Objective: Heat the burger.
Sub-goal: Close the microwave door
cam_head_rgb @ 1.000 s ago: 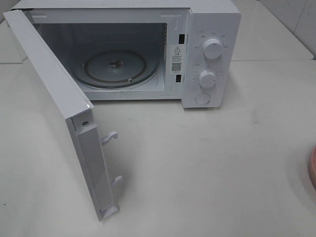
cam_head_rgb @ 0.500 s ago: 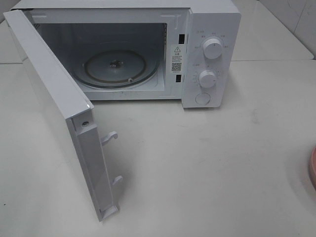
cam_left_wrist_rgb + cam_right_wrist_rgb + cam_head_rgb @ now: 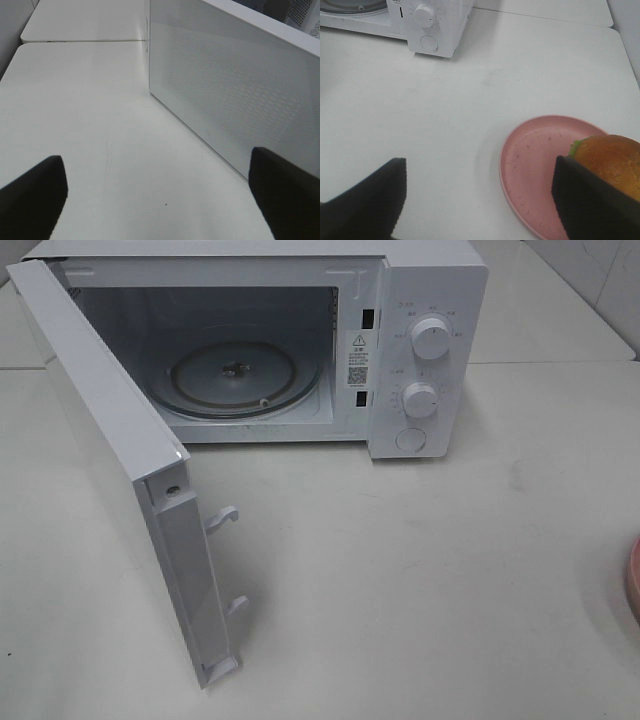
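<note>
Nearest me, the burger sits on the pink plate near the table's right edge, upright as far as I can see, bun up, round with no long axis, one side hidden behind a finger. The right gripper hovers over the plate's bare part, jaws spread, grasping nothing. The left gripper stands released beside the open door. Farther back, the microwave gapes, its glass turntable bare. So I'd say the door is done; lifting the burger in, closing and setting the dials remain.

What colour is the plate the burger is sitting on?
Pink. The plate under the burger shows best in the right wrist view.
</note>
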You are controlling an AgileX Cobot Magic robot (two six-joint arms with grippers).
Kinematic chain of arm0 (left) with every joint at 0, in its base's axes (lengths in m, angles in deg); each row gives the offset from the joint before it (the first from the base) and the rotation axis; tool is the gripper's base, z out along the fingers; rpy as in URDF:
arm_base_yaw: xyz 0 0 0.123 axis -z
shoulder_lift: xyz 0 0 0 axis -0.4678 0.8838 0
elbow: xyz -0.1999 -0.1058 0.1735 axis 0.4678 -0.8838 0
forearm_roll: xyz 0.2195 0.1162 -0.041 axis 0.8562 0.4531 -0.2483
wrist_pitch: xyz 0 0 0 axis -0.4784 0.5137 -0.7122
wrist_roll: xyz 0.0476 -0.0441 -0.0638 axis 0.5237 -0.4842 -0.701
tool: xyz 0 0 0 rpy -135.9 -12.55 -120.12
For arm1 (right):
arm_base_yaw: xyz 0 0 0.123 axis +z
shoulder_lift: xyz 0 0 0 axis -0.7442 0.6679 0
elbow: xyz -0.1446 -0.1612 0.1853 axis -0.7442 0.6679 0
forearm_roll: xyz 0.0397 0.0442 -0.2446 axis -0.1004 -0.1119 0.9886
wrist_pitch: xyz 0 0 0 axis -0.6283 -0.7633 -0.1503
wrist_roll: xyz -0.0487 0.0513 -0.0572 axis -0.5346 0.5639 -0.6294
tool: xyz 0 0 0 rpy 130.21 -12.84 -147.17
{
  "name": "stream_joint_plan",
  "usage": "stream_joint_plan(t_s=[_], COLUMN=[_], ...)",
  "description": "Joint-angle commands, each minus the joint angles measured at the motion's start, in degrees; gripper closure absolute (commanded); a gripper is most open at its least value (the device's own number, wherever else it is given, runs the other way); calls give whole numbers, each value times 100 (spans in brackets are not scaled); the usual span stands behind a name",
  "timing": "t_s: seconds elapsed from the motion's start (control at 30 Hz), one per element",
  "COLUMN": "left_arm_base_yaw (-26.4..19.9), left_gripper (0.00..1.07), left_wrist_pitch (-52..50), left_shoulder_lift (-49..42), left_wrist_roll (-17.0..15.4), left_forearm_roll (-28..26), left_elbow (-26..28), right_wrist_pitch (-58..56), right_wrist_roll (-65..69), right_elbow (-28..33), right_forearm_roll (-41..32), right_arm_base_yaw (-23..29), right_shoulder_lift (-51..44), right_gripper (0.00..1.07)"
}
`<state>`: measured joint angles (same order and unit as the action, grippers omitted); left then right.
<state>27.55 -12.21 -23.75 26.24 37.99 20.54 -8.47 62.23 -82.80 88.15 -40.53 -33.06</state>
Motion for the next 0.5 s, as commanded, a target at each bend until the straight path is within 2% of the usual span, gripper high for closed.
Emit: stream_joint_plan(t_s=[0.03,0.07,0.1,0.13,0.17,0.2,0.23,0.27,0.3,0.33,0.47,0.5], left_arm_base_yaw=[-6,-6,-6,-6,-6,-6,-6,-6,-6,-6,11,11], left_gripper=[38,38,46,59,59,75,84,84,102,106,107,107], left_wrist_pitch=[-550,-550,-665,-911,-911,-1180,-1329,-1329,-1564,-1713,-2338,-2968], left_shoulder_lift=[630,630,796,1123,1123,1484,1702,1702,2160,2389,2968,3289], left_wrist_roll=[63,63,63,63,63,63,63,63,63,74,86,120], left_forearm_roll=[6,6,6,0,0,11,17,17,17,11,-6,-52], left_elbow=[17,17,17,17,17,17,17,17,17,17,-80,-241], right_wrist_pitch=[-6,-6,-6,-6,-6,-6,-6,-6,-6,-6,-6,-6], right_wrist_roll=[29,29,29,29,29,29,29,29,29,29,29,29], right_elbow=[23,23,23,23,23,23,23,23,23,23,23,23], right_forearm_roll=[11,11,11,11,11,11,11,11,11,11,11,11], right_arm_base_yaw=[-23,-23,-23,-23,-23,-23,-23,-23,-23,-23,-23,-23], right_shoulder_lift=[-149,-149,-149,-149,-149,-149,-149,-149,-149,-149,-149,-149], right_gripper=[31,31,31,31,31,31,31,31,31,31,31,31])
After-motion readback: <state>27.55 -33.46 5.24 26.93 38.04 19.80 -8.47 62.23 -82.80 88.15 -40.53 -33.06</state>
